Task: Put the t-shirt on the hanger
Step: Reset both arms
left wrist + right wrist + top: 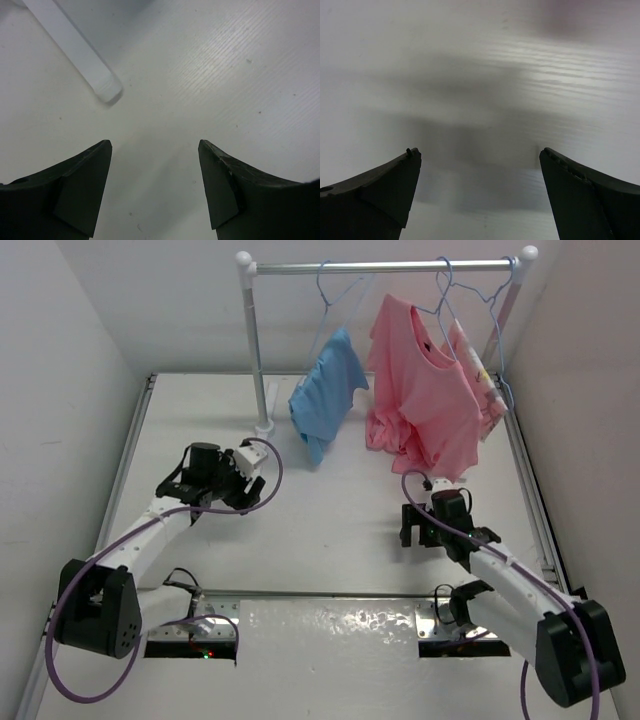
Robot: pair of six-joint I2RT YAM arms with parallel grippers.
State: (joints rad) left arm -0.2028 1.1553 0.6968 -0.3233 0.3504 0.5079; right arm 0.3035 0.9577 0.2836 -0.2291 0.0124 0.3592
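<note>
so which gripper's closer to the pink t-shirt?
Right. The right gripper sits just short of the t-shirt; the left gripper is far off, by the rack foot.

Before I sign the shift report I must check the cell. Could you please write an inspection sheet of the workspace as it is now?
Surface: white table, finely ribbed, a few small specks.
Job's things: pink t-shirt hangs on the light-blue hanger on the rack rail, lower part bunched.
Clutter: blue shirt and white patterned cloth hang on the same rail.
Grippers: left gripper and right gripper both open, empty, over the table.
Cables: purple cables loop along both arms.
Surroundings: white walls; nothing else seen.
</note>
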